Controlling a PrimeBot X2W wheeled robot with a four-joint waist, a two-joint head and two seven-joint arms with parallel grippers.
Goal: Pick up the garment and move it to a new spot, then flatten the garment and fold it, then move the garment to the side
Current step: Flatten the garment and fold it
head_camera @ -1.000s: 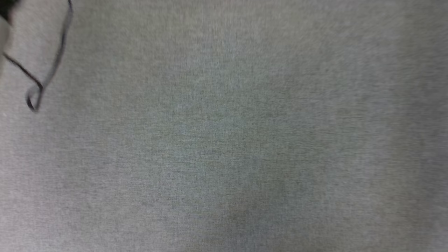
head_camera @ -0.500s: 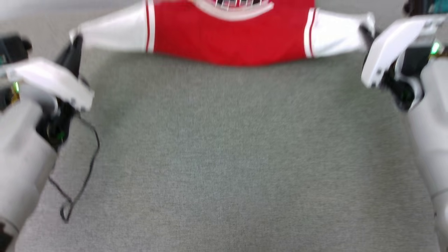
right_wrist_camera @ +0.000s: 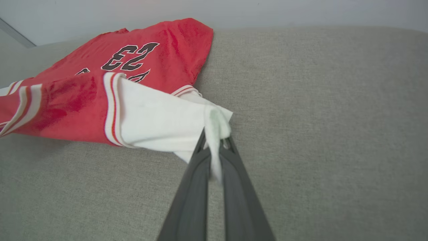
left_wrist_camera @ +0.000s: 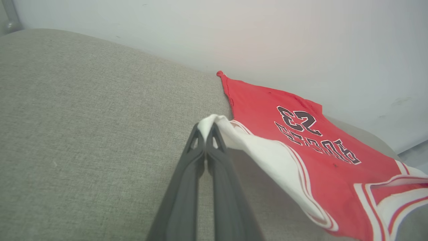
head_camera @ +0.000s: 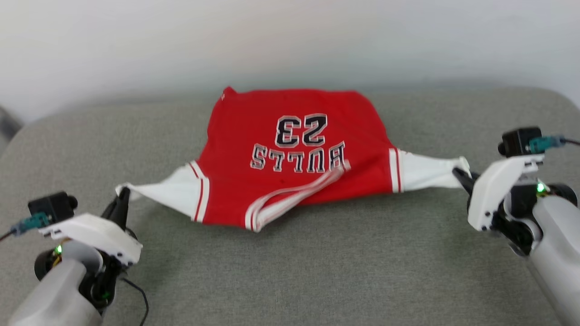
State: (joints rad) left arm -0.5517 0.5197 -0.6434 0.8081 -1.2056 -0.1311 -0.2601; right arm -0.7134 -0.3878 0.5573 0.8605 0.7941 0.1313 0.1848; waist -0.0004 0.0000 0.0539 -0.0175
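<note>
In the head view, the garment (head_camera: 290, 158) lay lettering-up on the grey surface (head_camera: 317, 271) close to the wall (head_camera: 290, 40), neckline towards the robot. It was drawn wide because the left fingers (head_camera: 120, 206) were closed on the left-hand sleeve (head_camera: 167, 192) and the right fingers (head_camera: 461, 176) on the right-hand sleeve (head_camera: 426, 172), probably to pull it flat for folding. In the left wrist view, the left fingers (left_wrist_camera: 185, 180) pinched that sleeve's tip, which seemed raised slightly off the surface. In the right wrist view, the right fingers (right_wrist_camera: 194, 187) clamped a bunched cuff, with cloth poking between them. Half a second earlier the head camera had looked lower, catching only the garment's near edge. The grip on both sleeves looked unchanged.
</note>
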